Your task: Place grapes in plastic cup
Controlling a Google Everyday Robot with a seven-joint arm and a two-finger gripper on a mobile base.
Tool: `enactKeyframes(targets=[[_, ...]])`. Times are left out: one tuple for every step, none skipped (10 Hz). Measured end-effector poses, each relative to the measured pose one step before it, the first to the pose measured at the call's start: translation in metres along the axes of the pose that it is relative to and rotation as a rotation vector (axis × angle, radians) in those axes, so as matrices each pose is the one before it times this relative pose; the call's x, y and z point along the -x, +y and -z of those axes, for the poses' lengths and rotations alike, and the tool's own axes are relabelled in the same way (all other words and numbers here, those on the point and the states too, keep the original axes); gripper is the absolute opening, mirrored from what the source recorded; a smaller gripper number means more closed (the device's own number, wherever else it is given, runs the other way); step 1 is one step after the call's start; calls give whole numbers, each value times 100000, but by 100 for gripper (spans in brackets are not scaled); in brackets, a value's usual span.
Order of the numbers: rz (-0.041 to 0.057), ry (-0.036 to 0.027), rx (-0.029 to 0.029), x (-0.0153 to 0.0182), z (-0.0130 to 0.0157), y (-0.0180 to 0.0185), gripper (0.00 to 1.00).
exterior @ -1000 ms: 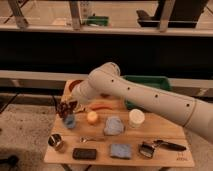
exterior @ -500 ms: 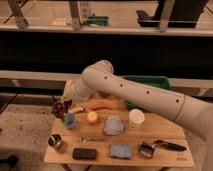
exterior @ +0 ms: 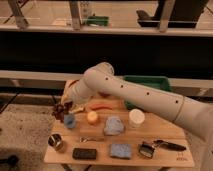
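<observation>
Gripper (exterior: 63, 108) dropped slightly toward lower left since a second ago.
Jaws clamped on the knobbly dark purple-maroon toy grapes (exterior: 59, 111), held just upper-left of the short light-blue plastic cup (exterior: 69, 120), left-centre of frame.

The arm (exterior: 135, 92) consists of thick, smooth, cream-white tubular segments joined by a rounded elbow. Small dark dots run in a row along the long segment. The hand (exterior: 63, 109) terminates the arm at the worktop's (exterior: 165, 132) 9 o'clock edge.
</observation>
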Motion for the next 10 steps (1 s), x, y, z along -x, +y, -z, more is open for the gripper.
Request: enactKeyframes(targets=[[-71, -332, -38, -31, -76, 138, 0], [31, -198, -92, -46, -6, 80, 0], [-1, 59, -150, -98, 94, 26, 0], [96, 110, -51, -74, 69, 2, 0], [242, 167, -119, -121, 106, -56, 0], [265, 104, -11, -79, 70, -59, 0], [270, 96, 40, -108, 56, -23, 0], [255, 48, -17, -238, 32, 21, 0], [259, -285, 60, -315, -156, 143, 0], [254, -177, 41, -204, -120, 121, 0]])
